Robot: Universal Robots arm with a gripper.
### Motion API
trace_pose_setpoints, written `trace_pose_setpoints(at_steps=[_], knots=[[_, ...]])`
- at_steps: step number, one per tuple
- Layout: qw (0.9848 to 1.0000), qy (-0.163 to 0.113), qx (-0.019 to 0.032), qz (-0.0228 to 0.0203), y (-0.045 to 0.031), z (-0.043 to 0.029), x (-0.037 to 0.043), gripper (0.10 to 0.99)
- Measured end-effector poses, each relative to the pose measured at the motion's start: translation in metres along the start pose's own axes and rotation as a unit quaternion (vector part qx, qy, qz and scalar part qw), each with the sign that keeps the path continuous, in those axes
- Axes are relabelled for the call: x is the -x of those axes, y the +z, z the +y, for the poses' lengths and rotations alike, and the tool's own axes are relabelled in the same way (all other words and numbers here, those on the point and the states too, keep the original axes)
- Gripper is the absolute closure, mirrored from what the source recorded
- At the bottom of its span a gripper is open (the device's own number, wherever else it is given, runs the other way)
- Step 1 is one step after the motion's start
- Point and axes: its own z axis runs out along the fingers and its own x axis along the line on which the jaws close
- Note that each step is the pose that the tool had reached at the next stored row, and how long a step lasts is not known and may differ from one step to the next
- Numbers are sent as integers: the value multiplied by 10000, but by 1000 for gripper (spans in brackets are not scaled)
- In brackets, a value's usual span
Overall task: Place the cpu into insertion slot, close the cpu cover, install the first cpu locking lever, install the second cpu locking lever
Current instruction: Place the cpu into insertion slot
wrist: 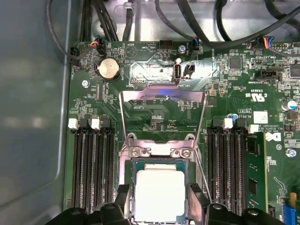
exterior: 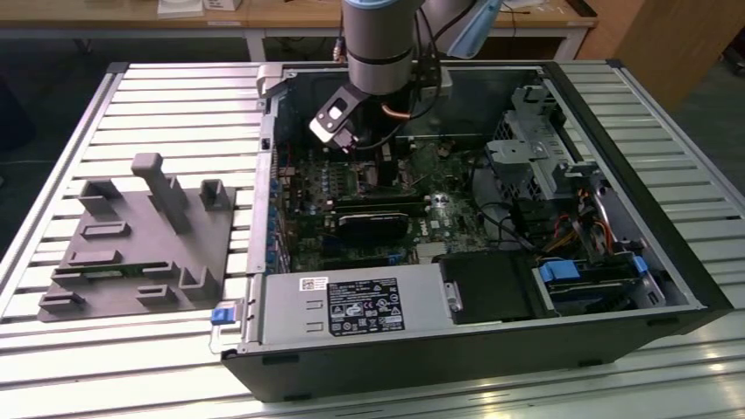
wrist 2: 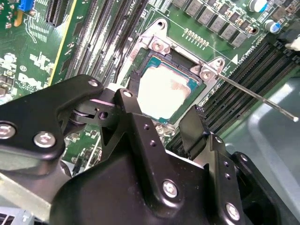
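The cpu (wrist: 159,194), a pale square chip, lies flat in the insertion slot (wrist 2: 154,44), whose silvery rim shows around it on the green board. My gripper (wrist: 159,202) is open, with one black finger (wrist 2: 134,84) on each side of the chip and a narrow gap at both edges. Beyond the socket, the cpu cover (wrist: 161,96), a thin silvery frame, stands swung up. A thin wire locking lever (wrist 2: 255,92) sticks out from the socket's corner, unlatched. In the exterior view the gripper (exterior: 370,161) reaches down into the open computer case.
Rows of black memory slots (wrist: 93,159) flank the socket. A black graphics card (exterior: 375,218) lies just in front of the gripper, with the power supply (exterior: 349,307) nearer still. A drive cage (exterior: 524,148) and cables fill the exterior view's right. A grey fixture tray (exterior: 140,236) sits outside the case.
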Motion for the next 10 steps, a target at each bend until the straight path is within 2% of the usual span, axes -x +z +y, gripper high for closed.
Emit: trace_pose_setpoints(at_steps=[10], knots=[[10000,0,0,1,-19,2,-1,475]])
